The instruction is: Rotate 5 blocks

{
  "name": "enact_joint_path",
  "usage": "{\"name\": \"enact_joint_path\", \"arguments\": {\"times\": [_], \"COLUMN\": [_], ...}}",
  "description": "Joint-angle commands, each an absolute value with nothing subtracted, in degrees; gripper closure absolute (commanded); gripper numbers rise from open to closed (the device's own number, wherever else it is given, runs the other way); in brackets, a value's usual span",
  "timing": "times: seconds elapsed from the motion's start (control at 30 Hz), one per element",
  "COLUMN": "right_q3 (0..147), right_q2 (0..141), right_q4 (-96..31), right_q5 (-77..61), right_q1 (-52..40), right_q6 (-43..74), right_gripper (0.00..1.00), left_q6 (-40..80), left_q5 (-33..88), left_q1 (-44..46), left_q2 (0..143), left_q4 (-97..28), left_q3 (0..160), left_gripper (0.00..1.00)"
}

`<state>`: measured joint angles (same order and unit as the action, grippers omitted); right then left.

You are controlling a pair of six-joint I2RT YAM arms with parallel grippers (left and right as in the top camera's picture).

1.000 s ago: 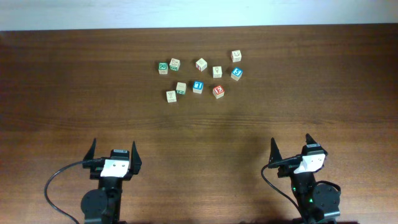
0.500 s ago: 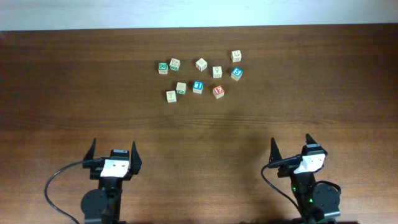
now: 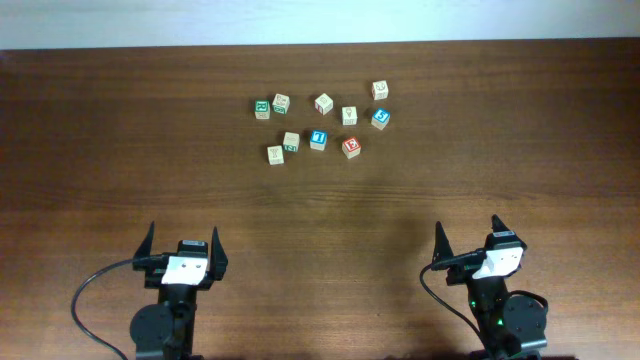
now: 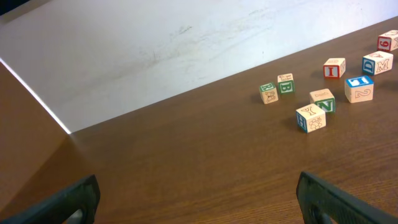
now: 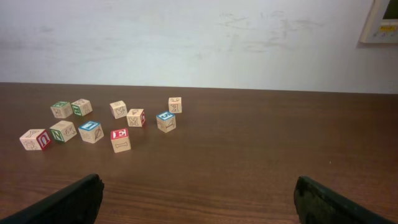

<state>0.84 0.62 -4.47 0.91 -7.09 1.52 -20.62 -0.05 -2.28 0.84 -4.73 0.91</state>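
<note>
– Arms first: how do they stand?
– Both rest at the near edge of the table (image 3: 100, 150), close over their bases. The left gripper (image 3: 182, 235) and the right gripper (image 3: 467, 228) point to the far side, each with its jaws spread wide and nothing between them.
– And the blocks (image 3: 318, 139)?
– Well apart from both grippers, in a loose group on the far half. The red block (image 3: 350, 146) lies at the near side of the group, with one blue block (image 3: 318, 139) to its left. The other blue block (image 3: 380, 118) is farther back on the right. The block with green marks (image 3: 291, 142) is just beside the tan block (image 3: 276, 154), at the near left.
– What is hard to see?
– From overhead the letters are too small to read. In each wrist view only the dark fingertips (image 4: 71, 199) show, cut by the lower edge.
– Do the views differ?
– Yes. The left wrist view shows letters on side faces, but a cube (image 4: 388, 42) at its right edge is cut off. The right wrist view has the whole group left of centre, a pale wall (image 5: 199, 37) behind, and a panel (image 5: 380, 22) partly in frame.
</note>
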Motion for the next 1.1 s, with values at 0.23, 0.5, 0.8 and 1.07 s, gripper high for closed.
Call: {"name": "enact_joint_path", "arguments": {"times": [0.23,0.5,0.8,1.07], "right_q3": [0.3,0.3,0.3,0.3], "right_q2": [0.2,0.2,0.2,0.2], "right_q4": [-4.6,-4.6,-4.5,-4.1], "right_q5": [0.6,0.6,0.6,0.6], "right_q1": [-6.7,-6.7,-6.7,-6.7], "right_q6": [1.7,1.7,1.7,1.7], "right_gripper": [0.02,0.02,0.02,0.02], "left_q6": [-21.3,-21.3,-21.3,-21.3], "left_q5": [0.0,0.0,0.2,0.8], "left_q1": [-2.5,-2.5,-2.5,-2.5], "left_q2": [0.3,0.4,0.4,0.4], "left_q4": [-4.7,-4.7,-4.7,-3.2], "left_q3": [0.5,0.5,0.5,1.0], "left_gripper": [0.01,0.01,0.01,0.01]}}
